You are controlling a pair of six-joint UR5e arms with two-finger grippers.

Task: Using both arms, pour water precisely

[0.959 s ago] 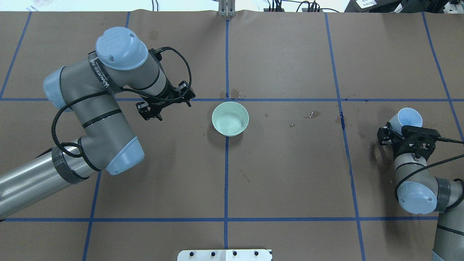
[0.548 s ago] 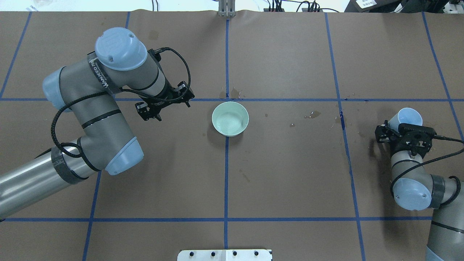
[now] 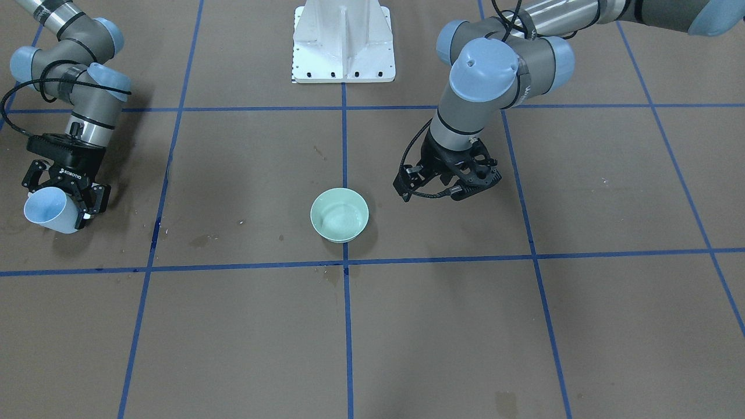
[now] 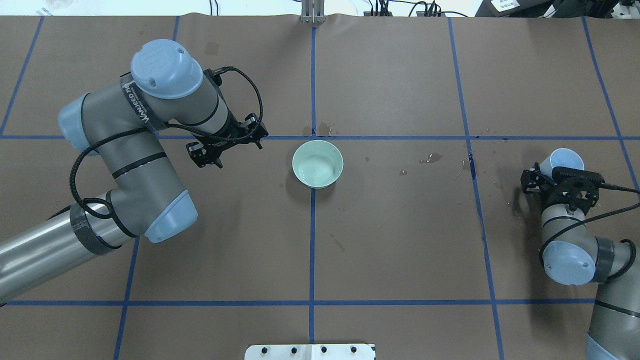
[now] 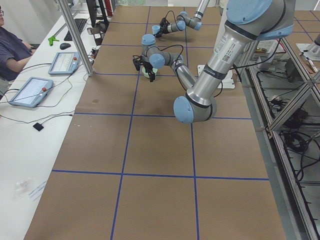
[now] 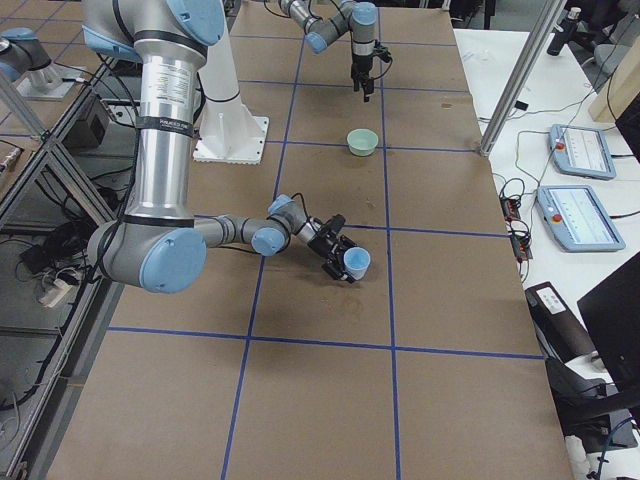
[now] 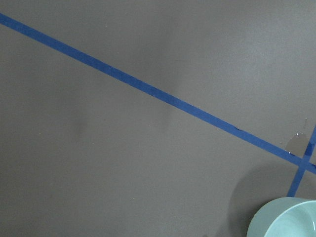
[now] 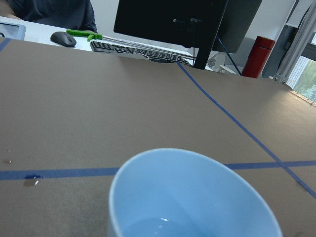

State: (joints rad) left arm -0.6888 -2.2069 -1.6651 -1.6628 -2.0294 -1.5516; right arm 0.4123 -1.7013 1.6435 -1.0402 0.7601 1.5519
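My right gripper (image 3: 57, 205) is open around a pale blue cup (image 3: 46, 214), low and tilted over the table's right end (image 4: 567, 160). The right wrist view looks into the cup (image 8: 192, 197), where a little water (image 8: 160, 226) shows as a faint sheen at the bottom. A mint green bowl (image 4: 317, 163) stands at the table's centre with rippled water inside. My left gripper (image 3: 451, 185) hangs above the table beside the bowl, pointing down, jaws spread and holding nothing. The left wrist view catches only the bowl's rim (image 7: 286, 219).
Dark wet stains (image 4: 434, 158) dot the brown paper between bowl and cup. Blue tape lines (image 4: 312, 240) grid the table. The white pedestal (image 3: 343, 41) stands at the robot's side. A person sits at monitors (image 5: 12, 47) beyond the far edge.
The right arm has barely moved. The left arm has barely shifted.
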